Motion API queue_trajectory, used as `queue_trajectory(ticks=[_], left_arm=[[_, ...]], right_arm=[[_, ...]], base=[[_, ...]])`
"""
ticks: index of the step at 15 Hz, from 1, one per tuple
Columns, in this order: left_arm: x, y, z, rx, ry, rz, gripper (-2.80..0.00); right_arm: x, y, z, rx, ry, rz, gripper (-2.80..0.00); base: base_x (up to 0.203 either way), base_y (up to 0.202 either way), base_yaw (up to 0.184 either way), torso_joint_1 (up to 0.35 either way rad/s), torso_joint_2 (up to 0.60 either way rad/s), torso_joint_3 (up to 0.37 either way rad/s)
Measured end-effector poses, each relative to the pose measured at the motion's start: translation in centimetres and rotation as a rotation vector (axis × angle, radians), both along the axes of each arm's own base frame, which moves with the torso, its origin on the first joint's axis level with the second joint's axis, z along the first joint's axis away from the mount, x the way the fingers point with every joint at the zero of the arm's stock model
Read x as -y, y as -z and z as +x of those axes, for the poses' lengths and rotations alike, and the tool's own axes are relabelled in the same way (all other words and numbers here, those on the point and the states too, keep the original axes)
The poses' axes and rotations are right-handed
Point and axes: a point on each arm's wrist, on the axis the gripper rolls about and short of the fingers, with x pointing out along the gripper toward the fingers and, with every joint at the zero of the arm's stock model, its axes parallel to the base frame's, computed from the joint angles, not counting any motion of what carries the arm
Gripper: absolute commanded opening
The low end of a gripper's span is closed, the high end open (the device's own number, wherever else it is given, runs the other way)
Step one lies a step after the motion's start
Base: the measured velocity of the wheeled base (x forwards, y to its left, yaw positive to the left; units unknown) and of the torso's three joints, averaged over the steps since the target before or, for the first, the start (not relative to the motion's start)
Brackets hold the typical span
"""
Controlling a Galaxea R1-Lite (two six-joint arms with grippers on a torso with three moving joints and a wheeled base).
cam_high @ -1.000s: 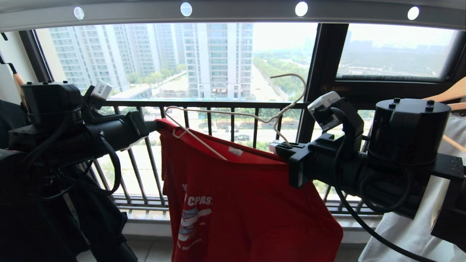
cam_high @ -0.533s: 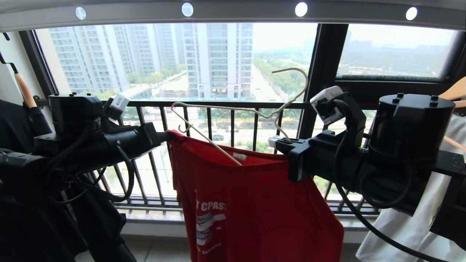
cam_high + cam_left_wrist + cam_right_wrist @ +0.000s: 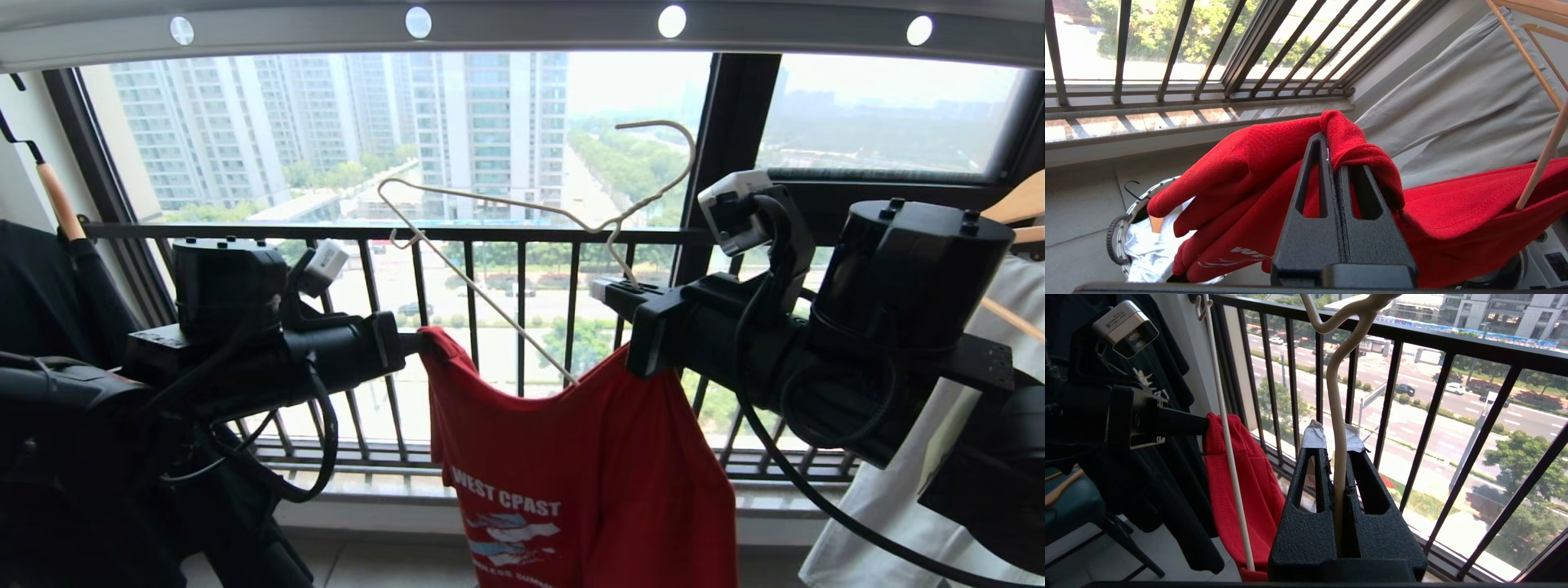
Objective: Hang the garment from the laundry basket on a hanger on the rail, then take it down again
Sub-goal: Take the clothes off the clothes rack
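The red garment (image 3: 588, 457) hangs between my two grippers, below the grey rail (image 3: 539, 24). My left gripper (image 3: 412, 343) is shut on a bunched edge of the garment (image 3: 1241, 163) near its shoulder. My right gripper (image 3: 608, 290) is shut on the wire of the cream hanger (image 3: 522, 204), just under its twisted neck (image 3: 1336, 416). The hanger tilts, and its hook is below the rail and free of it. One hanger arm slants down into the garment's neck opening; its far corner stands bare above the cloth. The laundry basket (image 3: 1120, 228) sits on the floor below.
A white T-shirt (image 3: 898, 506) on a wooden hanger (image 3: 1012, 208) hangs close on the right. A black garment (image 3: 41, 278) hangs on the left. The barred window railing (image 3: 490, 233) runs right behind the work. A teal chair (image 3: 1069, 502) stands by the left arm.
My left gripper has moved right and down with the garment's edge. My right gripper has lifted the hanger, whose far corner now stands well above the sagging cloth.
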Motion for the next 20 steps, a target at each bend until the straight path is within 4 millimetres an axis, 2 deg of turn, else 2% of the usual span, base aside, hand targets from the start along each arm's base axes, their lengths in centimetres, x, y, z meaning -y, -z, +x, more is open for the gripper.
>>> queue_trajectory(ticks=[8,13,16,20], left_arm=[[2.3,0.4,-3.4,0.041,0.147,0.090,-2.80],[3.3,2.9,-5.5,-0.038,0.325,0.354,-2.80],[5.3,4.2,-6.6,-0.065,0.419,0.404,-2.80],[6.6,5.5,-6.0,-0.059,0.376,0.436,-2.80]], right_arm=[[-0.7,0.1,0.5,0.073,0.001,0.062,-2.80],[-0.8,0.0,0.7,0.089,0.003,0.076,-2.80],[-0.9,-0.1,0.7,0.104,0.003,0.089,-2.80],[-1.4,-0.6,0.4,0.078,-0.023,0.171,-2.80]], base=[[0.000,0.000,0.000,0.000,0.00,0.000],[0.000,0.000,0.000,0.000,0.00,0.000],[0.000,0.000,0.000,0.000,0.00,0.000],[0.000,0.000,0.000,0.000,0.00,0.000]])
